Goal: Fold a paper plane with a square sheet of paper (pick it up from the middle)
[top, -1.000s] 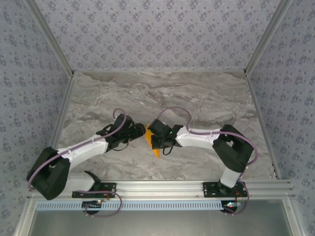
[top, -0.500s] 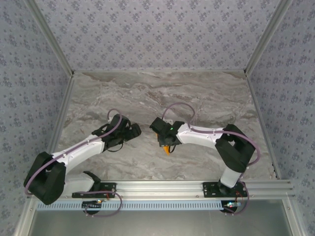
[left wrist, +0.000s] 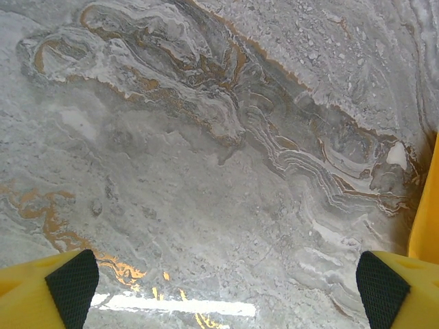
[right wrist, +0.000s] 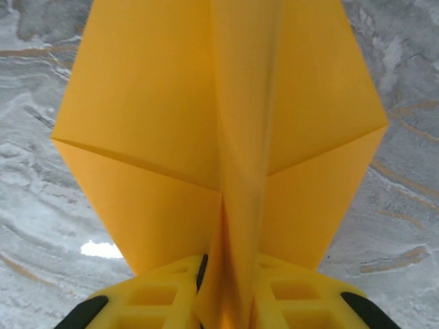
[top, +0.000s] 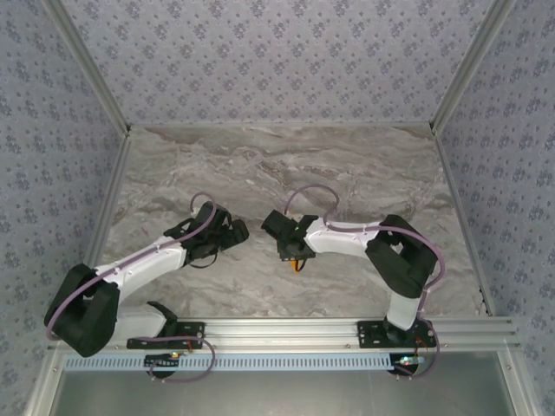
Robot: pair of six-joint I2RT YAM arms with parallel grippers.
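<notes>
The marble table [top: 364, 173] is lit brightly and evenly from above in the top view, and only soft, faint shadows are cast on it beneath the arms [top: 147, 260]. That picture is rendered rather coarse (the table's fine veining is smeared). In the left wrist view a white streak of glare [left wrist: 171, 303] is thrown across the table, whose veining is kept sharp. In the right wrist view a small glare spot [right wrist: 101, 249] is seen on the table, which is blurred. The paper plane [right wrist: 158, 116] over it is softly focused, and its central fold is shaded darker.
</notes>
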